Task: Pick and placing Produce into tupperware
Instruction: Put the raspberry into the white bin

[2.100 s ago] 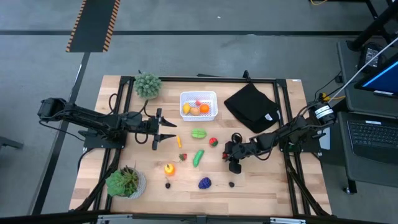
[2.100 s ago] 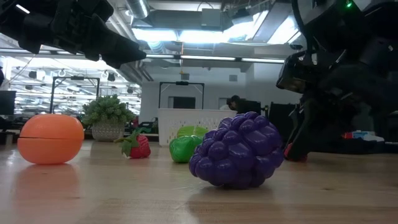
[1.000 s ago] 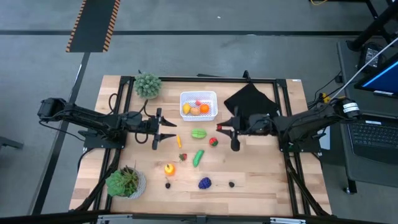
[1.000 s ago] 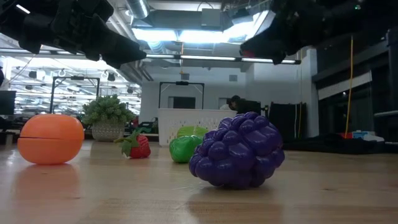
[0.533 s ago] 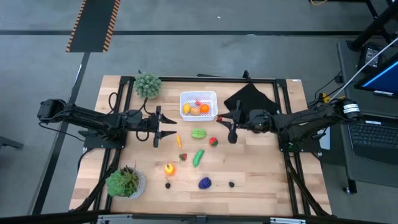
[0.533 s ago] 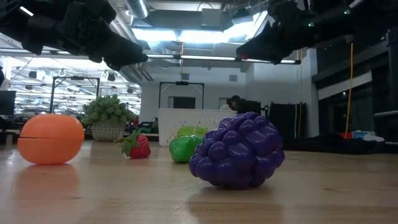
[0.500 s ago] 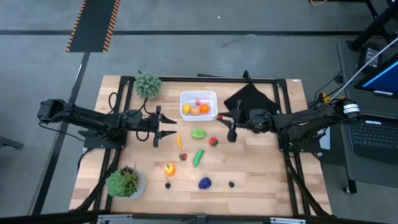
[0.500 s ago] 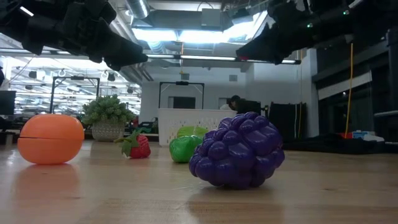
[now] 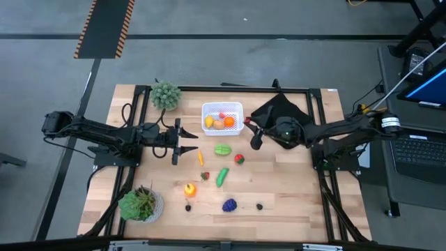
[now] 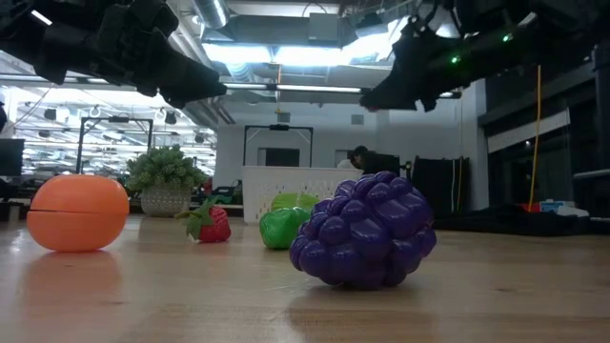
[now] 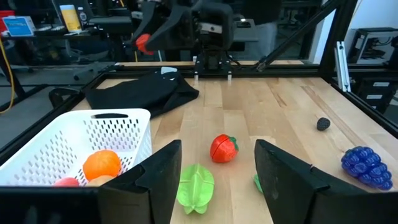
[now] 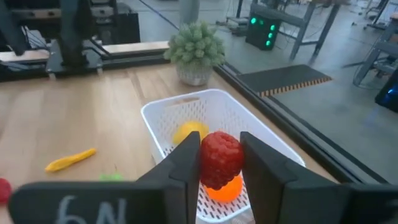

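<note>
Wooden table (image 9: 293,202) is dotted with toys. Red berry (image 12: 219,157) is pinched in closed right claw (image 12: 214,163), just beside tub (image 9: 221,108). Early drop: rim hit, berry bounced out. Left claw (image 9: 187,145) is half open, empty.

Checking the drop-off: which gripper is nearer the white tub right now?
Right. The right gripper, shut on a red berry, is by the white tub's right edge; the left gripper waits farther off, to the tub's lower left.

pale wooden surface (image 9: 293,202) inside a black metal frame | bushy green potted plant (image 9: 166,95) at the far left corner | second green potted plant in a grey pot (image 9: 141,204) at the near left corner | black folded cloth (image 9: 279,111) at far right | laptop with blue screen (image 9: 426,87) off the surface's right
</note>
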Controlling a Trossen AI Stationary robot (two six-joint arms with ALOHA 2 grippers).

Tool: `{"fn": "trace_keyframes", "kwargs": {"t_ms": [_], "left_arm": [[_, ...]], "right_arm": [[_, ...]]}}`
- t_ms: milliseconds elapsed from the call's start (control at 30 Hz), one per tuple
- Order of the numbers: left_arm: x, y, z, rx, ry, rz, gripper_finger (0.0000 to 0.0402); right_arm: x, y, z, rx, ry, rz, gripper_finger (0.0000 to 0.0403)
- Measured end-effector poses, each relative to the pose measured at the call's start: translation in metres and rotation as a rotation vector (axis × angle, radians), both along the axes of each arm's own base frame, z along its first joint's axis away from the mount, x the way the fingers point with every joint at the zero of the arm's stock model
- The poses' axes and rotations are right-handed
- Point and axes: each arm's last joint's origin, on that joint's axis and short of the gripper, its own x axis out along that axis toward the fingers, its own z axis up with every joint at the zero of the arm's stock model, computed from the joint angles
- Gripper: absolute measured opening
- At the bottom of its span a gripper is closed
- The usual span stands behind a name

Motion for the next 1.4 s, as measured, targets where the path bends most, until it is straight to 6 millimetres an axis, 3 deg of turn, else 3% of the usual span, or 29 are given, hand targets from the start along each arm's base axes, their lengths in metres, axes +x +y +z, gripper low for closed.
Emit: {"fn": "trace_keyframes", "kwargs": {"t_ms": [433,833,1000,1200,1400], "left_arm": [[0.0,0.0,0.0,0.001,0.0,0.0,0.0194],[0.0,0.002,0.0,0.025,0.002,0.009,0.0189],[0.0,0.003,0.0,0.026,0.002,0.014,0.0193],[0.0,0.004,0.0,0.027,0.003,0.015,0.0195],[0.0,0.004,0.0,0.028,0.003,0.015,0.0189]], "right_arm": [[0.02,-0.034,-0.019,0.016,-0.11,0.024,0.0098],[0.069,-0.063,-0.01,0.002,-0.087,0.047,0.0099],[0.08,-0.07,-0.012,-0.005,-0.073,0.058,0.0098],[0.085,-0.074,-0.014,0.012,0.024,0.077,0.0098],[0.095,-0.081,-0.002,0.063,0.186,0.126,0.0099]]}}
